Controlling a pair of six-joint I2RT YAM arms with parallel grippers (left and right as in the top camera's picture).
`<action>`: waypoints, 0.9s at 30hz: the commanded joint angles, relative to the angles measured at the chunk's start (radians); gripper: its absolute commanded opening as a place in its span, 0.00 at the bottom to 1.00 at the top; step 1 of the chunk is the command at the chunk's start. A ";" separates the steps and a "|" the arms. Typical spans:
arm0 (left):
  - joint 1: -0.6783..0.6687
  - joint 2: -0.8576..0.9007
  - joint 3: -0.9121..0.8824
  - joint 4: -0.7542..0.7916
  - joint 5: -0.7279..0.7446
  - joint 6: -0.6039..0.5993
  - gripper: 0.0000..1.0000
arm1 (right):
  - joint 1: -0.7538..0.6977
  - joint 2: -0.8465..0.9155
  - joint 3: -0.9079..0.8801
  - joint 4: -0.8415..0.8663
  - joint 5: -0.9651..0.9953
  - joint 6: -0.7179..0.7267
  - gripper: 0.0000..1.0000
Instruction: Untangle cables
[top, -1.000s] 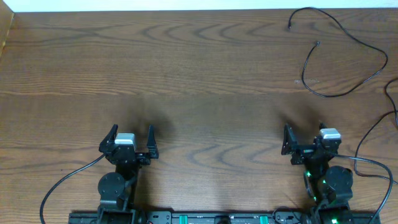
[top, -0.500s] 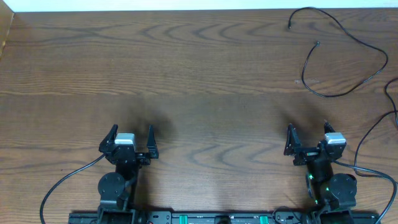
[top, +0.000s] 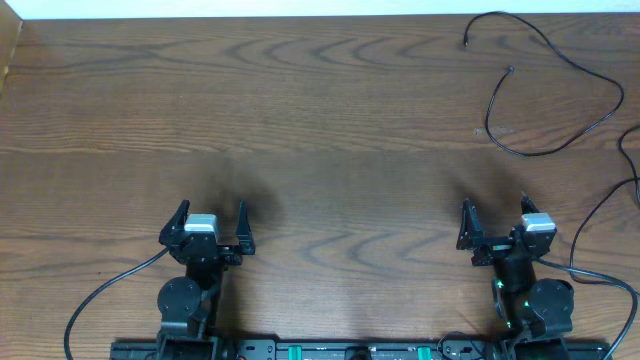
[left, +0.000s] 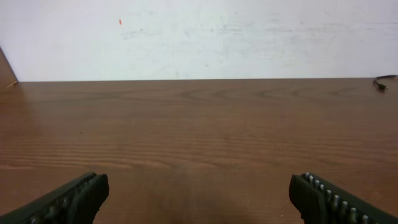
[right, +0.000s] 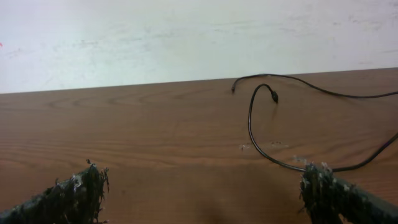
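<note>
1. My left pincer (top: 211, 212) has its jaws spread as wide as they go and has hold of nothing. In its wrist view (left: 199, 186) there is only bare wood between the two ribbed fingers (left: 74, 199).
2. My right pincer (top: 495, 208) is spread just as wide, and it too has nothing in it. From its own camera (right: 205, 177) the finger pads (right: 78, 193) look rough and frayed at the tips.
3. The cable (top: 540, 153) is one thin black cord lying loose on the table (top: 320, 120). It sits well ahead of the right pincer and slightly to its right, and nothing is touching it.
4. It forms one wide open loop and I can see no knot in it. Its two ends sit close together on the side of the loop nearest the pincer's centre line.
5. In the right wrist view the cable (right: 249, 121) curves towards the right finger, and its nearest bend passes just ahead of that fingertip. One plug tip (right: 273, 96) sits farther ahead, and the other end (right: 233, 90) is beyond it near the table's far edge.
6. From the left pincer the cable is far ahead and well off to the right. Only a plug tip (left: 380, 83) shows at the right border of that view.
7. A white wall (left: 199, 37) rises beyond the table ahead of both pincers.
</note>
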 joint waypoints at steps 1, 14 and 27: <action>0.005 -0.007 -0.018 -0.040 -0.028 0.007 0.98 | 0.000 -0.008 -0.001 -0.005 0.012 -0.014 0.99; 0.005 -0.007 -0.018 -0.040 -0.028 0.007 0.98 | 0.005 -0.008 -0.001 -0.005 0.012 -0.014 0.99; 0.005 -0.007 -0.018 -0.040 -0.028 0.007 0.98 | -0.017 -0.008 -0.001 -0.005 0.012 -0.014 0.99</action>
